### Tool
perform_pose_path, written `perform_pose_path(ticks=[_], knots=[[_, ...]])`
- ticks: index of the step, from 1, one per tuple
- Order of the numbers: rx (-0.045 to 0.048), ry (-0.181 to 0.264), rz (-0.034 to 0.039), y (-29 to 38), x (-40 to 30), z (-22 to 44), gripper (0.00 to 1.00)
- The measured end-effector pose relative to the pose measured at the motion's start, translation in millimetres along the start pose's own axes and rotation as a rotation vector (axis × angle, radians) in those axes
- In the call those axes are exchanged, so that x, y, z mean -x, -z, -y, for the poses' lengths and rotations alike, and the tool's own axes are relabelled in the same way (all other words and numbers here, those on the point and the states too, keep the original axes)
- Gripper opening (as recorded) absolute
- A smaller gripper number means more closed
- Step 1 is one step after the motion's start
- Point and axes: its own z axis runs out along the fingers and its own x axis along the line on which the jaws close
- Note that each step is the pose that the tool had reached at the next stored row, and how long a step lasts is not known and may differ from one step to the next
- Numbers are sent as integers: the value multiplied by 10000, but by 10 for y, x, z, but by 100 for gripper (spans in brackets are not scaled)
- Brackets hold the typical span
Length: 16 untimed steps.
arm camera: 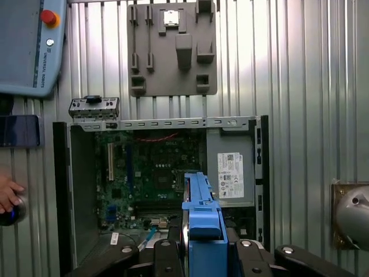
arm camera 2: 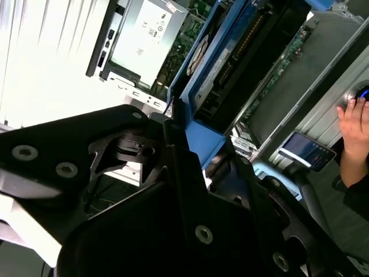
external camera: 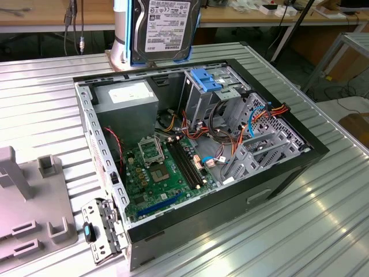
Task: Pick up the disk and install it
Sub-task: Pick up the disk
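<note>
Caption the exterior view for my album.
Grey metal hard drive in blue plastic frame hangs above the open black computer case.

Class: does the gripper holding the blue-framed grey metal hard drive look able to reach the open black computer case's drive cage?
Probably yes: the case lies open-topped, the gripper holds the hard drive over it, though cables crowd beside the drive cage.

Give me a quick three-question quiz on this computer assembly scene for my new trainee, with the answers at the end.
1. True or false: the disk already lies inside the computer case.
2. What colour is the disk's carrier frame? A) red B) blue C) yellow
3. Fill in: the tool is closed on the ____.
Key: 1 false, it is held up outside the case; 2 B; 3 disk.
</note>
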Motion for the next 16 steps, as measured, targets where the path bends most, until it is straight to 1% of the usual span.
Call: perform_pose_path(ticks=[2,4,8,10,11,14,16], knots=[[9,-4,248,-4,-27,20,37],[8,-5,269,-8,-77,36,37],[10,-6,291,-14,-142,62,37],[10,-6,299,-18,-188,89,37],[10,-5,302,-24,-203,113,37],[6,9,300,-34,-204,151,37],[4,50,312,-44,-203,182,37]])
